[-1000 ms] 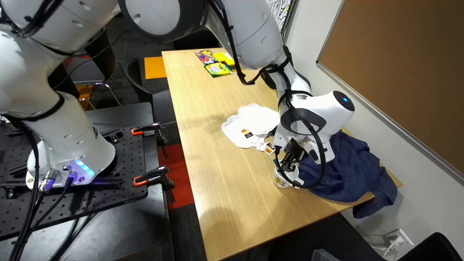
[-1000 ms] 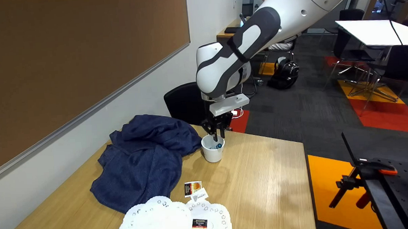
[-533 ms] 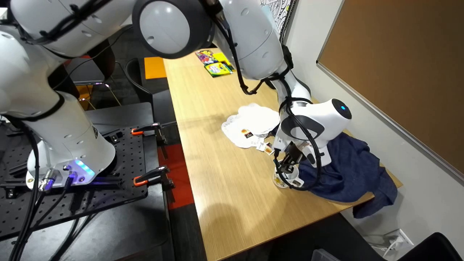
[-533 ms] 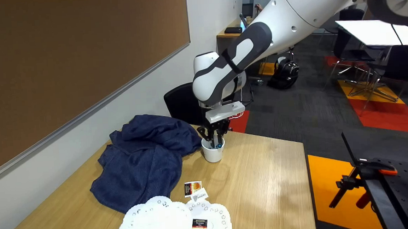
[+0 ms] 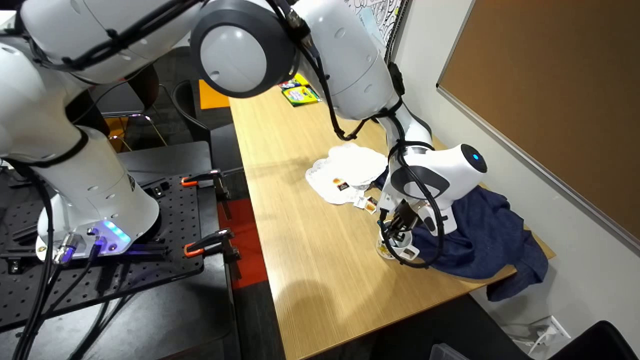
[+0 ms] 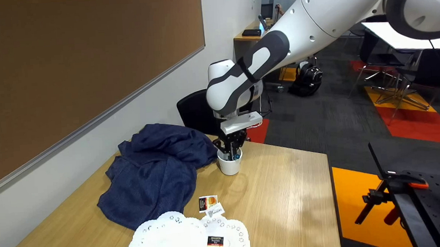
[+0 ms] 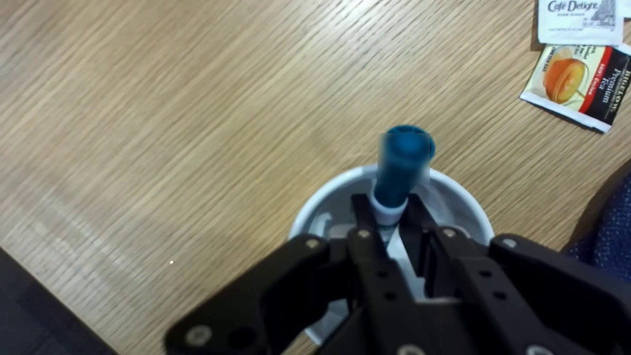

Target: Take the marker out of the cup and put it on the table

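The marker stands tilted in the cup; its teal-blue capped end (image 7: pixel 404 158) with a white band shows in the wrist view, and the cap also shows in an exterior view (image 6: pixel 237 157). Its lower part is hidden by the fingers and the cup. The white cup (image 6: pixel 229 168) stands upright on the pale wood table (image 6: pixel 289 195); its rim (image 7: pixel 309 209) surrounds the fingers in the wrist view, and it also shows in an exterior view (image 5: pixel 384 250). My gripper (image 7: pixel 389 214) points down into the cup, with its fingertips shut on the marker at the white band.
A dark blue cloth (image 6: pixel 161 169) lies close beside the cup, along the wall. Tea and sugar packets (image 6: pixel 210 205) and white doilies (image 6: pixel 173 241) lie farther along the table. Crayon boxes (image 5: pixel 301 95) lie at its far end. A cable (image 5: pixel 440 225) loops beside the gripper.
My gripper has moved down into the cup. Its fingers were apart half a second ago and are now closed around the marker. The cup has not visibly moved.
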Tool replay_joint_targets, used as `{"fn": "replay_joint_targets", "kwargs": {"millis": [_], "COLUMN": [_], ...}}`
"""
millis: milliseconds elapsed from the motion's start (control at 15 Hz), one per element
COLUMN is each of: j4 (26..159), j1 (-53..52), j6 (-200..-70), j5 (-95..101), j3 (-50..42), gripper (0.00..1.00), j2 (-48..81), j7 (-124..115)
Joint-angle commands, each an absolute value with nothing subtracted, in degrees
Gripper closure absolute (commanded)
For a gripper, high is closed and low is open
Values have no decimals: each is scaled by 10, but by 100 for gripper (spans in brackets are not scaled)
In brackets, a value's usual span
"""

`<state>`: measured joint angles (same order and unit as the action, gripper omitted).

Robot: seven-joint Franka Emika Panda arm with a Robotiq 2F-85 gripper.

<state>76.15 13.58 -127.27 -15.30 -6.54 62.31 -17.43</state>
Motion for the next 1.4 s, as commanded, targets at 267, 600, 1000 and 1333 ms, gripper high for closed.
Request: {"fn": "replay_joint_targets", "kwargs": {"millis": [267,600,1000,1333], "j4": [795,867,1020,1161], "j1": [148,140,126,102], "j6": [-1273,-1317,-1410,-1512], "j5": [-160,-150,-139,-135], "j3": [-63,-63,-62,-77], "gripper": [95,95,95,95], "j2": [579,511,396,311], "j7": [-167,-127,-53,-82]}}
